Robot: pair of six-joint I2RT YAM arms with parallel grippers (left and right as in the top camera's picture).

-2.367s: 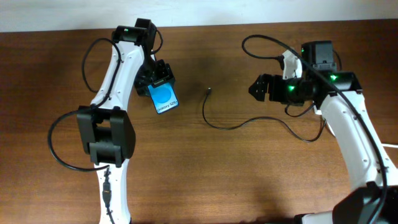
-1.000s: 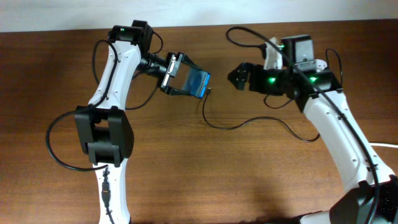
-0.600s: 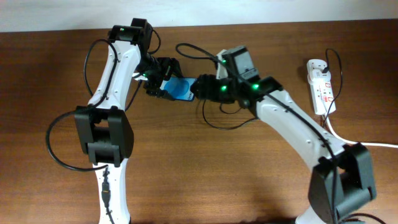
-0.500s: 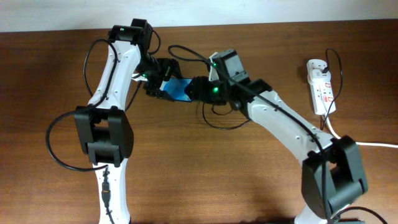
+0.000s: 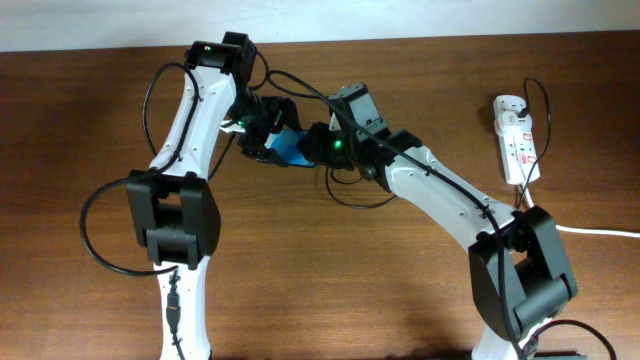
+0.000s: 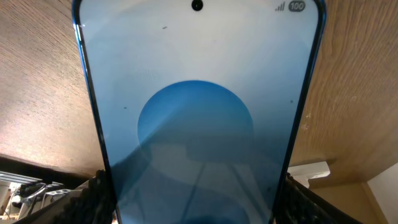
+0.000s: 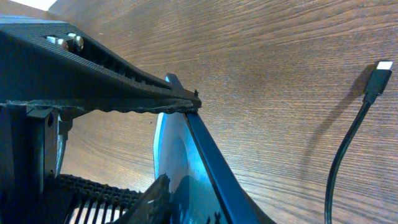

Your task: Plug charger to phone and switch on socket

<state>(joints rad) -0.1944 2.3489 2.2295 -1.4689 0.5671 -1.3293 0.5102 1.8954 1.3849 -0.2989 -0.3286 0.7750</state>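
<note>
Over the far middle of the desk point(image 5: 400, 290), our left claw point(image 5: 262, 140) is clamped on the phone point(image 5: 288, 148), holding it off the wood with its blue screen filling the left wrist view. Our right claw point(image 5: 312, 146) is right against it: one finger touches the phone's upper edge and the other sits below the screen, but we cannot tell whether it pinches the phone or merely stands around it. The charger point(image 7: 339, 162) lies loose on the desk, its connector tip point(image 7: 378, 73) bare and held by nothing, so we judge the plugging not yet done. The socket point(image 5: 515, 140) sits well apart at the right, touched by neither arm, its switch too small to read. Left to do: lift the tip, seat it in the phone, press the switch. The phone's port is hidden in every view, its lower end is cut off at the left wrist, and overhead the claws overlap it, leaving a blue sliver.
</note>
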